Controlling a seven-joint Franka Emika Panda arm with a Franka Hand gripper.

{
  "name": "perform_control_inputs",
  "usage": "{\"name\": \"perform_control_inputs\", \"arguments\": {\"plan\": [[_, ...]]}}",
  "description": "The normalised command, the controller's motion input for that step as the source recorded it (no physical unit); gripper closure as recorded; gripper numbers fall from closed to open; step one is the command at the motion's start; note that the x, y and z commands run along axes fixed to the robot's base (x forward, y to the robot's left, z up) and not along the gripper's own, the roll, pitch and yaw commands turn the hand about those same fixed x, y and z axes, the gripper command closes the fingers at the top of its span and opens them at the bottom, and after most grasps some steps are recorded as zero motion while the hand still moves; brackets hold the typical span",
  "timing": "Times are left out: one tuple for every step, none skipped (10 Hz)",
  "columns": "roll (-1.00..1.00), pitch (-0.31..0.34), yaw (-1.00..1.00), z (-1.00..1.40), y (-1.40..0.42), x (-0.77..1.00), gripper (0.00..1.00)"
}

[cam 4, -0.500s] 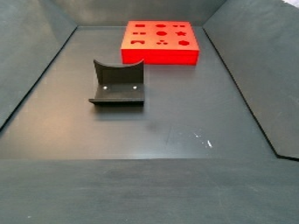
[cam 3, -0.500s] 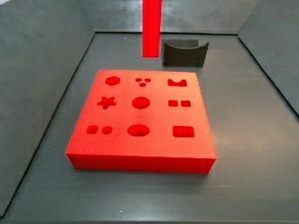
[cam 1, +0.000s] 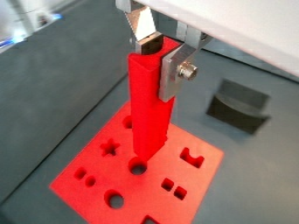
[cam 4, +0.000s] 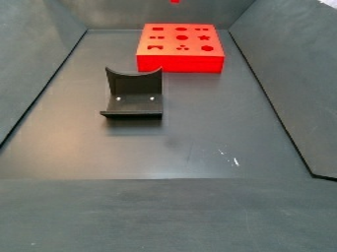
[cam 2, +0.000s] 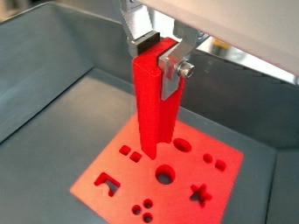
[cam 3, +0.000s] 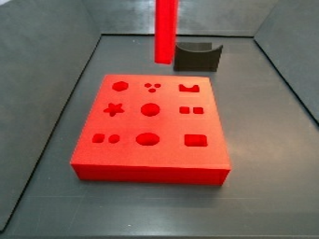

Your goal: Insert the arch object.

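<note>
My gripper (cam 1: 158, 59) is shut on the top end of a long red piece, the arch object (cam 1: 147, 114), which hangs upright. It also shows in a wrist view (cam 2: 155, 101) with the gripper (cam 2: 160, 57) above it. Below lies a red block (cam 3: 152, 149) with several shaped holes; its arch-shaped hole (cam 3: 189, 87) is at a far corner and shows in both wrist views (cam 1: 193, 157) (cam 2: 105, 184). The piece's lower end hovers above the block near a round hole (cam 1: 138, 166). In a side view only the piece (cam 3: 163, 28) shows; the gripper is out of frame.
The dark fixture (cam 3: 197, 56) stands on the floor behind the block, and closer to the camera in a side view (cam 4: 132, 94). The block (cam 4: 182, 47) sits on a dark floor ringed by sloping grey walls (cam 3: 50, 84).
The red piece has shifted slightly to the right and a little lower; its tip now shows at the upper edge of the side view where the fixture is nearer.
</note>
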Motion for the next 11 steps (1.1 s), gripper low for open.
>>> {"name": "perform_control_inputs", "arguments": {"plan": [[0.00,-0.080,-0.96,-0.21,0.09,0.18,1.00],[0.00,-0.083,-0.95,-0.24,0.09,0.20,1.00],[-0.02,-0.089,-0.94,-0.27,0.09,0.21,1.00],[0.00,-0.070,-0.91,-0.34,0.08,0.25,1.00],[0.00,-0.047,-0.92,-0.40,0.05,0.25,1.00],[0.01,-0.013,-0.95,-0.45,0.02,0.24,1.00],[0.01,-0.009,-0.95,-0.45,0.02,0.24,1.00],[0.00,-0.021,-0.95,-0.43,0.03,0.24,1.00],[0.00,-0.040,-0.93,-0.39,0.06,0.26,1.00],[0.00,-0.034,-0.93,-0.39,0.05,0.25,1.00],[0.00,-0.034,-0.98,-0.35,0.04,0.19,1.00]]}}
